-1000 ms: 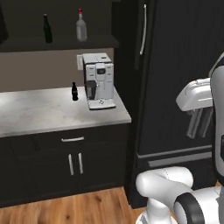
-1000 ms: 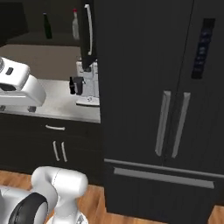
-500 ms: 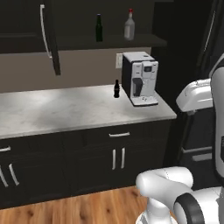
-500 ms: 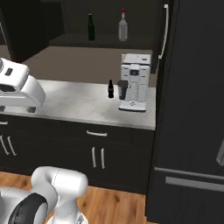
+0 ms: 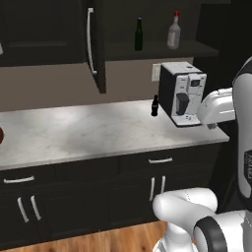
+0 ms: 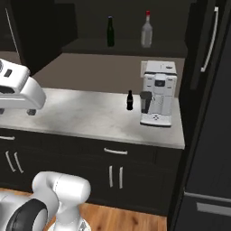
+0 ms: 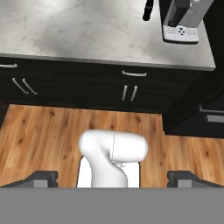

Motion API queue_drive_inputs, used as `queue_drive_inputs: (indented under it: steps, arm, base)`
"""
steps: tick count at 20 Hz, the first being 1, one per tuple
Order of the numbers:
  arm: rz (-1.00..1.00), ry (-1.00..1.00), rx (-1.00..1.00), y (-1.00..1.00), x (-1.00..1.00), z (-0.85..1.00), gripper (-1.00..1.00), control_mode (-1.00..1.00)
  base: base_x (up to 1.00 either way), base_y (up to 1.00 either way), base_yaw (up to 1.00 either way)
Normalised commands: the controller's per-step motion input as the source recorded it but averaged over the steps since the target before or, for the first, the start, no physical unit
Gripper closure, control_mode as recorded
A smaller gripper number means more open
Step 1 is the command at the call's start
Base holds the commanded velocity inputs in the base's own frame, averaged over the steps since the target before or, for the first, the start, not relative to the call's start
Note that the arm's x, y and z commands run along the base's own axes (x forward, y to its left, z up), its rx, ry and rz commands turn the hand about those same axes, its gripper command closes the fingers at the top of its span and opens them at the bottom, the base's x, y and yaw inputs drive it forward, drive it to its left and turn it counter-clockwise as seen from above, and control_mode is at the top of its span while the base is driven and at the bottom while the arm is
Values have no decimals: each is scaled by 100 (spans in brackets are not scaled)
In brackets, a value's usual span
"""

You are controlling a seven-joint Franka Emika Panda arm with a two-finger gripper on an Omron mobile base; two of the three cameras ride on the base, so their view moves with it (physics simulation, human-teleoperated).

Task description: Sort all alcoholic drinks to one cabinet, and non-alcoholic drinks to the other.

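Glossy green beer bottle (image 5: 139,34) and clear red-capped liquor bottle (image 5: 173,31) stand apart on the dark open cabinet shelf (image 5: 162,48). Small black cola bottle (image 6: 130,100) sits on the mottled grey stone worktop (image 6: 90,117), just left of the boxy white coffee machine (image 6: 157,93). Hand view adds wood-plank floor (image 7: 39,135); tool (image 7: 113,178) open, empty.

You had broad bare countertop (image 5: 88,133) left of the small black bottle (image 5: 154,106). The coffee machine (image 5: 182,93) stood just right of it, blocking that side. The open cabinet door (image 5: 96,44) jutted forward left of the shelf holding the green beer bottle (image 5: 139,34) and liquor bottle (image 5: 173,30).
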Motion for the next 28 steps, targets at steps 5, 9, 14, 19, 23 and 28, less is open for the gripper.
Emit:
queue_drive_inputs:
  steps: [5, 9, 14, 19, 23, 28]
  arm:
    - [0, 0, 0, 0, 0, 0, -100, 100]
    - [0, 0, 0, 0, 0, 0, -100, 100]
    - [0, 0, 0, 0, 0, 0, -100, 100]
    - [0, 0, 0, 0, 0, 0, -100, 100]
    - [0, 0, 0, 0, 0, 0, -100, 100]
    - [0, 0, 0, 0, 0, 0, -100, 100]
  base:
    - [16, -38, 0]
    - [21, -41, 0]
    - [42, -19, 0]
    - [66, -6, 0]
    - [48, -48, 0]
    - [52, -45, 0]
